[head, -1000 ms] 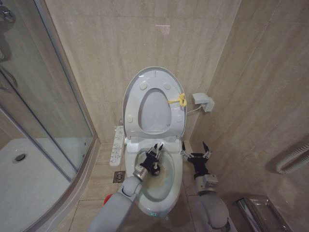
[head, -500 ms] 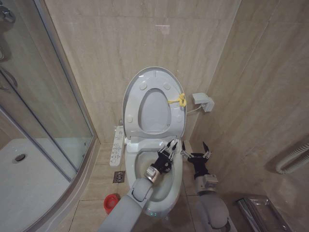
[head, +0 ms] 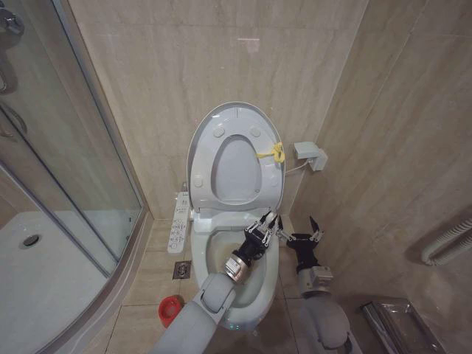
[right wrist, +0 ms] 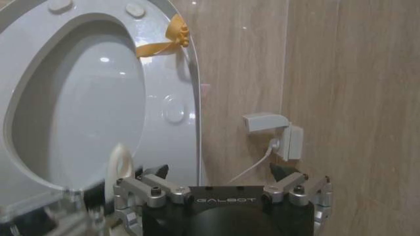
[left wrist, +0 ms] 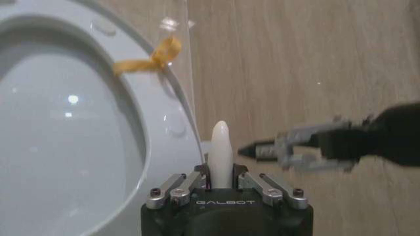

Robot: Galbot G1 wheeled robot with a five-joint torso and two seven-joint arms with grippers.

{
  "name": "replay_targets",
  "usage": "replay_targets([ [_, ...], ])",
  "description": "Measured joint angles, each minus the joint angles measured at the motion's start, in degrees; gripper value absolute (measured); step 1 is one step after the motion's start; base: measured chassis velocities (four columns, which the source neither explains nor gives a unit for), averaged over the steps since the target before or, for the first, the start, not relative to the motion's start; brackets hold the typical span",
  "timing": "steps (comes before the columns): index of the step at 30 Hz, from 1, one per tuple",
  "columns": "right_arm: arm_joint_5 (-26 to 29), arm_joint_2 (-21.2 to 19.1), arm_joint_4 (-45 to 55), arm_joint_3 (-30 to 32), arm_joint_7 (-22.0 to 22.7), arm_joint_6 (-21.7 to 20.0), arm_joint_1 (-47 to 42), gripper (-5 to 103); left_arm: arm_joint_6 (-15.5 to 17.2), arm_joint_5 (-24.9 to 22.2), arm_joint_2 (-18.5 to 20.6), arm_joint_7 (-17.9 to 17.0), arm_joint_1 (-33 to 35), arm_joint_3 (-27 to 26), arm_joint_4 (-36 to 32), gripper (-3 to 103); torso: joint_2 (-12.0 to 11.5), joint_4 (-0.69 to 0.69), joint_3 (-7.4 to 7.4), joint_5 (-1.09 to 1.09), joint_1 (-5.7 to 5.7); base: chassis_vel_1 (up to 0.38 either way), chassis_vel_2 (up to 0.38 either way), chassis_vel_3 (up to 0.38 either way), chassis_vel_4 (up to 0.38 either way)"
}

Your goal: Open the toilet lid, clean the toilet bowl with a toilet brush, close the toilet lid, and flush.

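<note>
The left end effector (head: 263,223) and its arm cover much of the toilet bowl (head: 214,254) at lower centre of the head view. The toilet brush (left wrist: 220,152) shows as a white handle tip alone, its bristle head hidden. The blurred left end effector crowds the right wrist view's lower left corner.

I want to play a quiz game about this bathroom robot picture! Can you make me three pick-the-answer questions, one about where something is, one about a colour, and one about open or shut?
1. Where is the left gripper?
A. Over the toilet bowl's right rim
B. Inside the shower
C. On the floor

2. What colour is the tie on the seat?
A. Blue
B. Yellow
C. Green

3. How is the toilet lid?
A. Shut flat
B. Taken off
C. Raised against the wall

Answers: 1 A, it hangs over the bowl's right rim holding the toilet brush handle. 2 B, a yellow knot shows beside the seat. 3 C, the lid stands upright with the bowl uncovered.
</note>
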Motion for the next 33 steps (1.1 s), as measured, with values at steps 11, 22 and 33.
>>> replay_targets([
  [11, 0.0, 0.0, 0.0, 0.0, 0.0, 0.0, 0.0, 100, 0.95, -8.13, -1.71, 1.74, -4.01, 1.17, 12.05, 21, 0.0, 0.01, 0.0, 0.01, 0.0, 0.0, 0.0, 0.0, 0.0],
  [22, 0.0, 0.0, 0.0, 0.0, 0.0, 0.0, 0.0, 100, -1.26, -7.71, -3.65, 2.32, -5.55, 1.98, 10.38, 21, 0.0, -0.01, 0.0, 0.01, 0.0, 0.0, 0.0, 0.0, 0.0],
  [33, 0.0, 0.0, 0.0, 0.0, 0.0, 0.0, 0.0, 100, -1.75, -6.9, -3.18, 3.29, -7.04, 0.55, 16.54, 21, 0.0, 0.01, 0.0, 0.0, 0.0, 0.0, 0.0, 0.0, 0.0],
])
